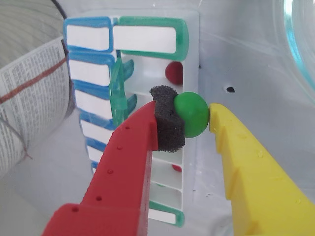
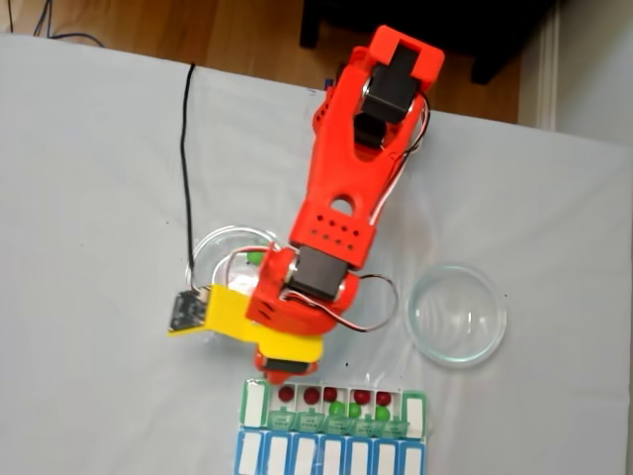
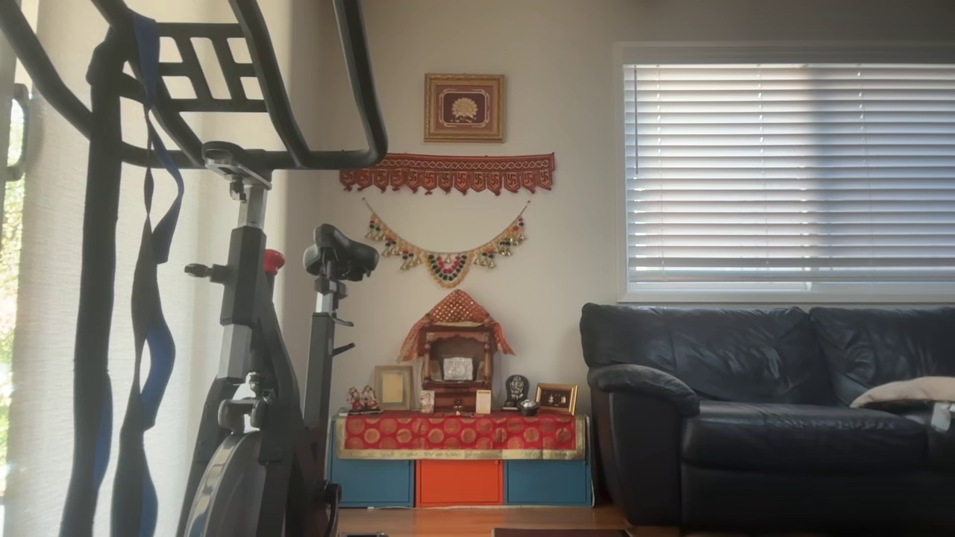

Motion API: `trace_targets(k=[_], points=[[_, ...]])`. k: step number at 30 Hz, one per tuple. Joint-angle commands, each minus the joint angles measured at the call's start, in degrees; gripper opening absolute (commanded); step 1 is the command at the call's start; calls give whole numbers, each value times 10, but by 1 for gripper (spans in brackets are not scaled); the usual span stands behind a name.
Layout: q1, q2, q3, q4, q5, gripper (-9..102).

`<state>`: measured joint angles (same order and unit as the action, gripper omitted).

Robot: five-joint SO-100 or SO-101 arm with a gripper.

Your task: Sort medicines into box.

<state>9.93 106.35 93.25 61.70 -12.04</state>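
Observation:
In the wrist view my gripper [image 1: 193,116] is shut on a bright green medicine ball [image 1: 193,112]. The ball sits between the black foam pad [image 1: 167,120] on the red finger and the yellow finger [image 1: 231,142]. Just below it lies the box [image 1: 189,59], its green lids open and a dark red ball [image 1: 173,72] in one compartment. In the fixed view the gripper [image 2: 281,369] hangs over the left end of the box [image 2: 253,402]. The box holds several red balls [image 2: 311,396] and green balls [image 2: 354,410]. One green ball [image 2: 254,257] lies in the left glass dish [image 2: 213,247].
A blue-lidded organiser row [image 2: 331,457] lies against the box on the near side, also seen as the blue row [image 1: 88,37] in the wrist view. A second glass dish [image 2: 457,314] stands to the right of the arm. A black cable [image 2: 187,148] runs across the white cloth.

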Motion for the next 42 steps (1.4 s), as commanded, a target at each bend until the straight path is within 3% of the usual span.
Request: trace_targets(k=[1,42], points=[[-25,18,-40,-1,4,1],[-72,-124,-113,-60,16,1]])
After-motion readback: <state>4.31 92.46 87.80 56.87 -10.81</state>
